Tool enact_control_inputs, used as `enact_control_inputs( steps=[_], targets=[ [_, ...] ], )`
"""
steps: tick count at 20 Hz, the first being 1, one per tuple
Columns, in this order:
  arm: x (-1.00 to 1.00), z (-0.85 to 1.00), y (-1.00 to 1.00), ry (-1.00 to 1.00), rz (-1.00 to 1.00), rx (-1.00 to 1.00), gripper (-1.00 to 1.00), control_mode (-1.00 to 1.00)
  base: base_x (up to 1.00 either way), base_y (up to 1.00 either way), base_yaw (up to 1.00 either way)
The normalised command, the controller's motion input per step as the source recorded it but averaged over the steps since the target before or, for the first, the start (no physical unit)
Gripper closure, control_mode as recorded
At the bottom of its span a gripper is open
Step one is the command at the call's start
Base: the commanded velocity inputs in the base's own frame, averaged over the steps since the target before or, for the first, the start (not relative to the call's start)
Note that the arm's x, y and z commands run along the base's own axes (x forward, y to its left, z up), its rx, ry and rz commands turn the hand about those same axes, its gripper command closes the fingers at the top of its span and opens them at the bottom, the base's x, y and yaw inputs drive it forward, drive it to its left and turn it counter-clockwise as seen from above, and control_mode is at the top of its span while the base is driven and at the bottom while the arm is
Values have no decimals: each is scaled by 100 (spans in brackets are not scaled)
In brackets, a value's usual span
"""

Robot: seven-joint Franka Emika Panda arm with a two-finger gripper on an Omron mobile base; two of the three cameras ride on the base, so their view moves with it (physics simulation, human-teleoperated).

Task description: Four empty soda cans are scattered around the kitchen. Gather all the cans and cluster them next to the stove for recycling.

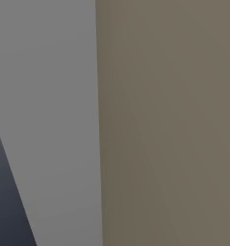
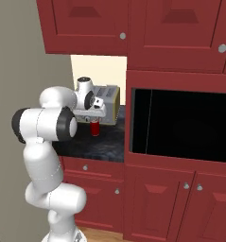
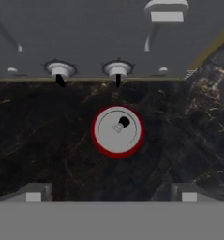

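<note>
Directly below hand camera: gripper [image 3: 111, 194] wide open, holding nothing, two fingertips [image 3: 34, 192] apart on either side of one red soda can [image 3: 116, 131]. Can upright on black marbled countertop [image 3: 48, 140], silver top with pull tab up, no readable writing. Just beyond: one grey toaster [image 3: 99, 37], two knobs, one lever. Right base view: one black oven door [image 2: 180, 125], dark red cabinets [image 2: 171, 28] around.
</note>
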Motion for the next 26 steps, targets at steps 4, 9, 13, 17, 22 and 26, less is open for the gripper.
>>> enact_control_inputs(
  steps=[4,9,13,17,22,26],
  targets=[
    [16,-9,0,1,0,0,-100,-100,0,0,0],
    [13,-7,0,2,0,0,-100,-100,0,0,0],
    [6,-9,0,1,0,0,-100,-100,0,0,0],
    [2,-9,0,0,0,0,-100,-100,0,0,0],
    [3,-7,0,0,0,0,-100,-100,0,0,0],
    [10,-3,0,3,0,0,-100,-100,0,0,0]
  ],
)
